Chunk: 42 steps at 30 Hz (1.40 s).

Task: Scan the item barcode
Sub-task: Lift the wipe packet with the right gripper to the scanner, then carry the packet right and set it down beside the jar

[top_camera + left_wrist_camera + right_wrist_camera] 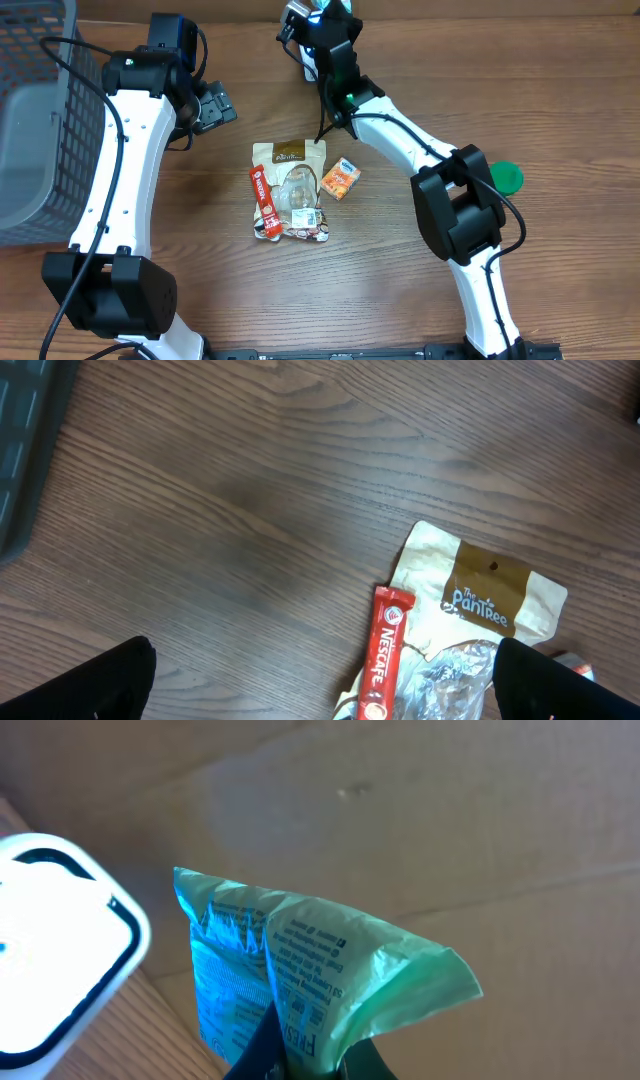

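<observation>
Wood-grain desk (560, 90), seen from overhead, with two robot arms at work: at the far edge the right gripper (300, 1065) is clenched on the lower edge of a crinkled green packet (300, 970), holding it upright just beside a white scanner (50, 950), with plain brown board behind. Printed text covers the side of the packet facing the wrist camera (no barcode can be made out there). The left gripper (215, 108) hangs released, its jaws spread wide and grasping nothing, above bare wood near a small heap of goods at mid-desk: a tan PanTree pouch (500, 595), a red Nescafe stick (385, 655) lying against the pouch's left side, and a small orange packet (340, 179) just to the right. A grey mesh basket (40, 130) stands at the left edge; a round green object (507, 177) lies beside the right arm.
</observation>
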Motion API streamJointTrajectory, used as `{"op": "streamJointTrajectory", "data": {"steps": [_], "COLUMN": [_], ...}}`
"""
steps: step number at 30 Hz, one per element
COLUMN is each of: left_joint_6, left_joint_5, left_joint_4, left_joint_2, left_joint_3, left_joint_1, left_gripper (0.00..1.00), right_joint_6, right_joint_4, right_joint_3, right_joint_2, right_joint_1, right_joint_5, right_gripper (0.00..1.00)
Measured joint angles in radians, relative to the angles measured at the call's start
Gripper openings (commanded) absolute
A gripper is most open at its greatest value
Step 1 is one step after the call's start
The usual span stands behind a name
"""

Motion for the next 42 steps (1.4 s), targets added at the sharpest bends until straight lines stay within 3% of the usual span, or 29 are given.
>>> {"op": "streamJointTrajectory", "data": {"steps": [18,23,28,35,38,42], "left_joint_6": [0.000,0.000,0.000,0.000,0.000,0.000], "left_joint_5": [0.000,0.000,0.000,0.000,0.000,0.000], "left_joint_4": [0.000,0.000,0.000,0.000,0.000,0.000], "left_joint_2": [0.000,0.000,0.000,0.000,0.000,0.000], "left_joint_3": [0.000,0.000,0.000,0.000,0.000,0.000], "left_joint_1": [0.000,0.000,0.000,0.000,0.000,0.000], "left_gripper": [1.00,1.00,1.00,1.00,1.00,1.00], "right_joint_6": [-0.005,0.102,0.326,0.817,1.048,1.147], "right_joint_4": [-0.074,-0.122,-0.467,-1.001,-1.269,-1.393], "right_joint_3": [0.001,0.000,-0.003,0.018,0.018,-0.028], "right_joint_2": [0.074,0.045,-0.146,-0.473,-0.501,-0.482], "right_joint_1": [0.035,0.053,0.059,-0.004,-0.118,-0.237], "right_joint_5": [0.045,0.111,0.091,0.037,-0.084,-0.292], "right_gripper": [0.04,0.04,0.04,0.04,0.04,0.04]}}
